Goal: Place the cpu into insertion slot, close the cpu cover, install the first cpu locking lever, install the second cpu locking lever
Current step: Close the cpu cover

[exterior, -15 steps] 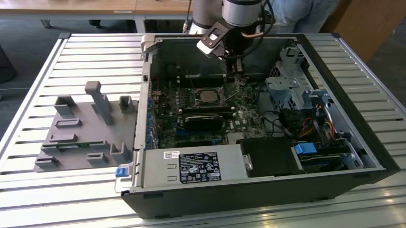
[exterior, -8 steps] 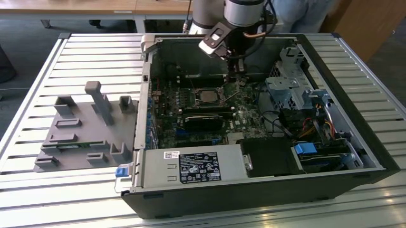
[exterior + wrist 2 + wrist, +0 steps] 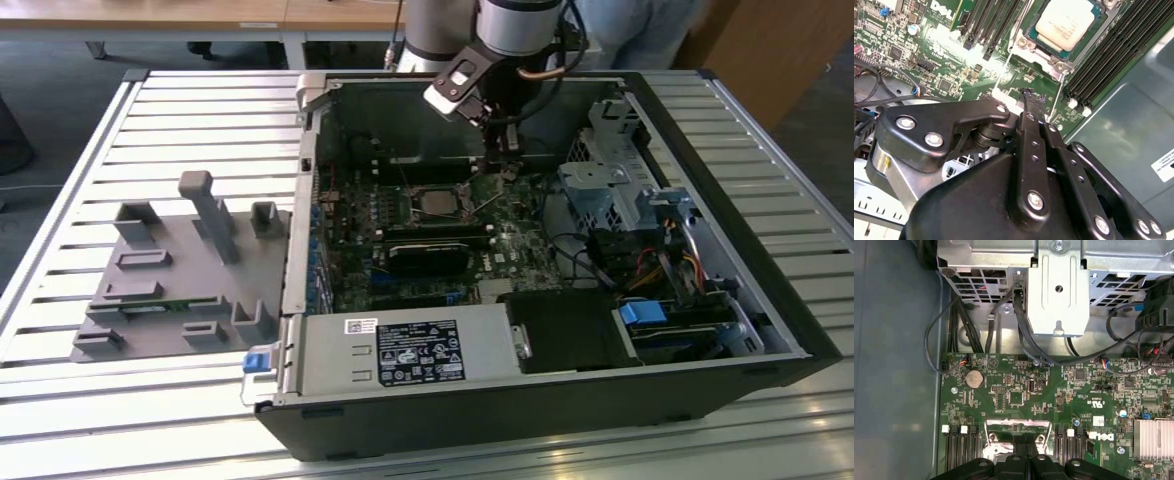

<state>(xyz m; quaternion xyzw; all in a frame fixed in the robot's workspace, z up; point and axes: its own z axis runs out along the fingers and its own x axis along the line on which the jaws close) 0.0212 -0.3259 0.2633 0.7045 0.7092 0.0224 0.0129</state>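
Widest of all, a slatted silver metal tabletop (image 3: 187, 100), carrying near its middle an open black computer case (image 3: 534, 420) laid on its side. Toward the tabletop's edge on the exterior view's left, just beside the case, a grey plastic fixture block with upright posts (image 3: 160, 290). From the tabletop's far edge, a silver-grey robot arm (image 3: 514, 25), reaching down over the case's far wall, wrist tilted, black gripper (image 3: 505, 172) aimed down at the board. Flat on the case floor, a green circuit board (image 3: 1054, 390).

In the second wrist view, long black fingers (image 3: 1026, 150) pressed together side by side, tips close to the board, near a corner of the slot. Nothing is caught between them.

In the board's far half, between rows of long black memory slots (image 3: 1114, 50), a small square insertion slot with a silver rim (image 3: 438, 203). Beside the chip, a thin silver cpu cover frame (image 3: 1046, 54), standing open at an angle. Seated in the slot, a pale silver-grey square cpu (image 3: 1064, 22): metal face up, square, hence no long axis, edges in line with the slot's rim.
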